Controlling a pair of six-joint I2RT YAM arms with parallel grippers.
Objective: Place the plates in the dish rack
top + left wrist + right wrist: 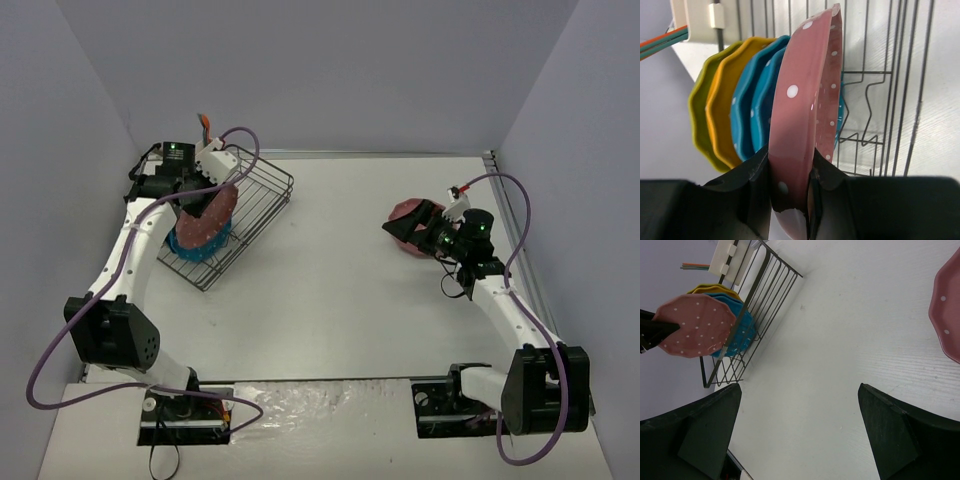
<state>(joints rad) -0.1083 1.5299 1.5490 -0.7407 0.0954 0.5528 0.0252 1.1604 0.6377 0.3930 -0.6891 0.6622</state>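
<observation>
most of the load is in. the dish rack [258,198] sits at the far left of the table [340,270], and the left wrist view shows plates standing on edge in a row inside it: a yellow-green plate [702,115] at the caddy end, a yellow plate [722,100] beside it, then two teal plates [752,100] close together.

the left gripper [791,172] is clamped on the rim of a pink plate [800,100], a finger pressed to each face. it holds the plate upright just beside the teal ones, at the open end of the row. from the right wrist view this plate stands higher than its neighbours, so it is probably not seated between the dividers yet - though where its lower edge meets the wire is hidden.

the right gripper [799,405] has its fingers spread wide and holds nothing. it hovers well above the right side of the table, just beside a second pink plate [947,315] that lies flat there.

by this reckoning four plates are racked, one is at the rack but not let go, and one is not yet picked up - no other loose plates show on the table.
</observation>
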